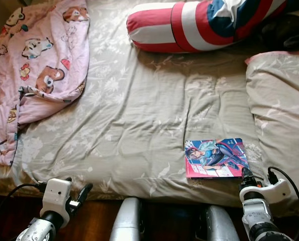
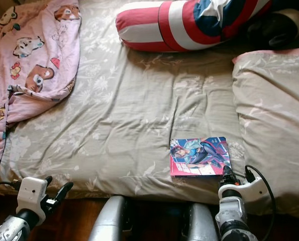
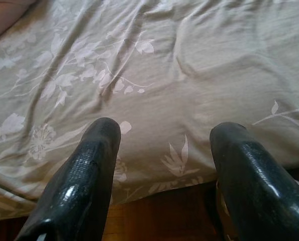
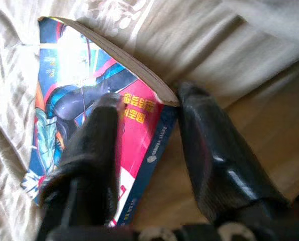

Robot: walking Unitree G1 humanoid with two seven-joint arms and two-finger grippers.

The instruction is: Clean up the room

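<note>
The right gripper (image 4: 144, 108) reaches up from the 5 o'clock corner of the head view to the near edge of the bed (image 1: 139, 125). Its silver forearm is nearly upright, and a black cable loops beside the white wrist. In the wrist view its two black fingers (image 4: 96, 145) straddle the near corner of a book (image 1: 215, 158): one finger lies over the cover, the other sits just outside the corner, so the corner is between them. Whether they are pressing on it I cannot tell; the gap looks narrow.

The left gripper (image 3: 164, 150) sits at 7 o'clock, just off the bed's near edge over the dark wood floor (image 3: 154, 216). Its white wrist is tilted toward 1 o'clock. Its fingers stand spread apart with nothing between them, pointing at the grey flowered sheet (image 3: 154, 75).

The book is a thin paperback with a bright comic-style cover in pink, red and blue, with a figure drawn across it. It lies flat on the sheet at about 4 o'clock, close to the bed's near edge and just beside a grey pillow (image 1: 280, 110).

At 10 o'clock a pink cartoon blanket (image 1: 33, 60) is bunched up. At 12 to 1 o'clock lies a red, white and blue striped bolster (image 1: 199, 22).
</note>
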